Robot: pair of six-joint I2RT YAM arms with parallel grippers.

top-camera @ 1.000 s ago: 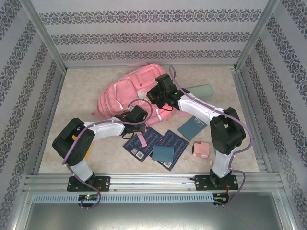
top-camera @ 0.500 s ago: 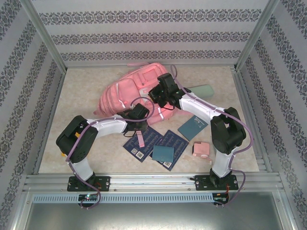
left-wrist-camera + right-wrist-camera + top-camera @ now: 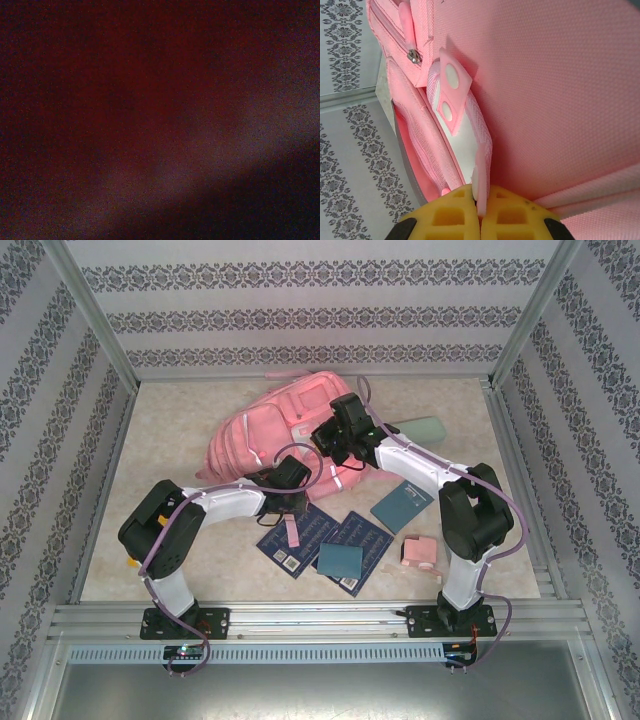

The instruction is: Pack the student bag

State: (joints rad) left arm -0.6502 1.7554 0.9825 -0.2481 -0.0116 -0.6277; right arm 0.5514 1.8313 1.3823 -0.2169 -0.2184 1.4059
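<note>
Pink woven student bag (image 3: 270, 435), white stripe; right gripper (image 3: 481, 207) clamped on its edge strip, left gripper (image 3: 285, 480) closed at its near edge; bare worktop (image 3: 160, 440) to its left

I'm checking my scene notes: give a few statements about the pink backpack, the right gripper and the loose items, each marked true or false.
1. The right gripper pinches a thin pink edge of the large pink fabric backpack. True.
2. The small pink box sits inside the backpack. False: it lies on the marbled table, outside.
3. A small teal notebook lies on a dark blue patterned sheet. True.
4. The pale-green oblong case lies at the table's near edge. False: it lies far back, right of the backpack.
</note>
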